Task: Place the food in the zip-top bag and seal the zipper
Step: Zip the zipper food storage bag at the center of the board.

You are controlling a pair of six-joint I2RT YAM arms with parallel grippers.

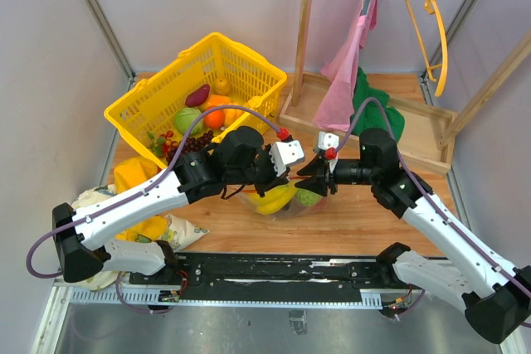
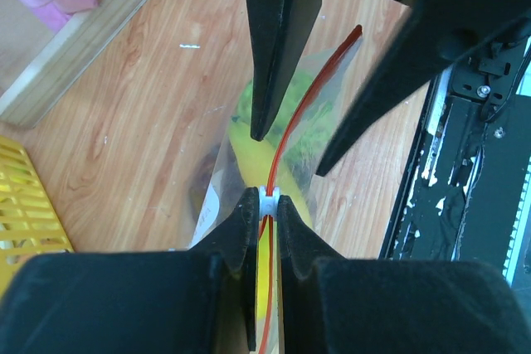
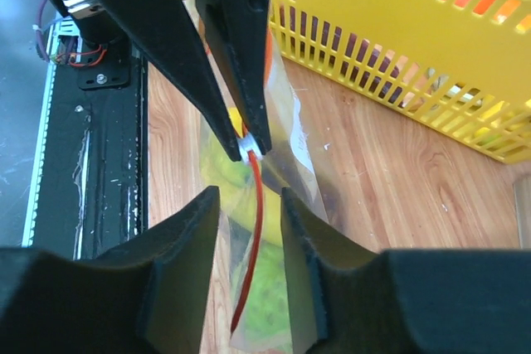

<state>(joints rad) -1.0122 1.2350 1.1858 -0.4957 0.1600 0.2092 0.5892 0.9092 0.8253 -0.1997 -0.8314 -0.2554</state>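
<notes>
The bag holds bananas and green food, the basket holds fruit; the left gripper pinches the zipper, and the right gripper straddles it with jaws narrowly apart.

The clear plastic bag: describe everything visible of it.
The bag is crinkly clear plastic, held up by its zipper over the wooden table near the yellow basket, with yellow and green food showing inside. Its red zipper runs along the raised mouth edge. The left gripper pinches the zipper; the right gripper straddles it, jaws apart.
</notes>
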